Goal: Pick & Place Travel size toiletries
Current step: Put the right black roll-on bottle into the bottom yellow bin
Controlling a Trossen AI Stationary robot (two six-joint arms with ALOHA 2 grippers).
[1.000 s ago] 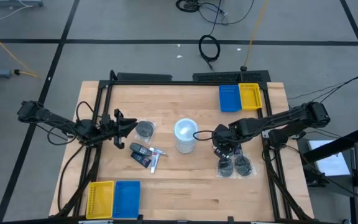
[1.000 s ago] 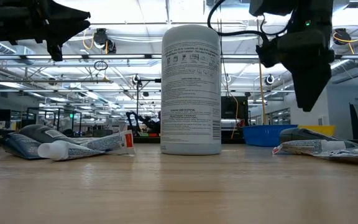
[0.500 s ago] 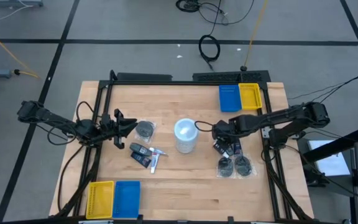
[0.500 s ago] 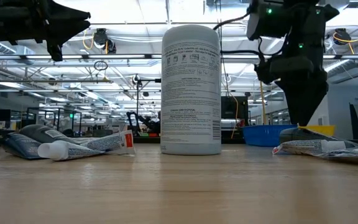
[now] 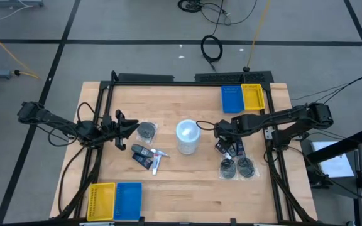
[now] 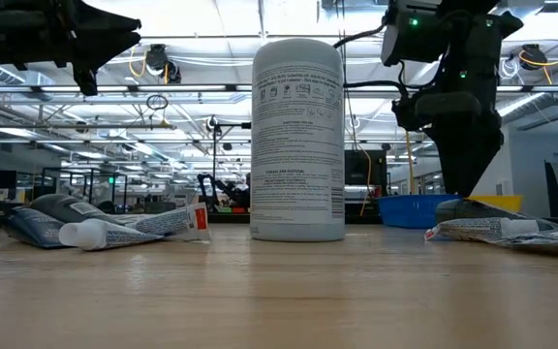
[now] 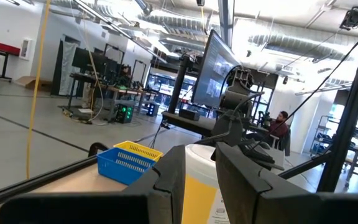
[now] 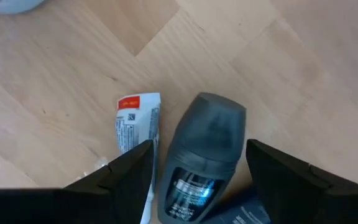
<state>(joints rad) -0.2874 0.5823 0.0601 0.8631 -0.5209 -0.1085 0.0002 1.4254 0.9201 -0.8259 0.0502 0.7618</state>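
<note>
A small dark bottle (image 8: pixel 205 158) lies on its side on the wooden table (image 5: pixel 187 182), just beside a white tube (image 8: pixel 132 134) with a red label, framed between the spread fingers of the right end effector (image 5: pixel 222 134), which hangs directly above it — open and holding nothing, apparently lined up to come down on the bottle's body. Two dark round discs (image 5: pixel 237 168) in clear wrapping sit just in front of that pair, while more tubes and a bottle (image 5: pixel 148 156) and another disc (image 5: pixel 146 130) lie on the other side of the tall white canister (image 5: pixel 187 137) standing mid-table. The blue and yellow trays (image 5: pixel 242 98) at the far edge, near the right arm, look the likely destination; a second pair (image 5: pixel 115 199) waits at the near left corner. The left end effector (image 5: pixel 127 127) waits in the air at the table's left edge, fingers only narrowly parted and empty — out of the working arm's way.
</note>
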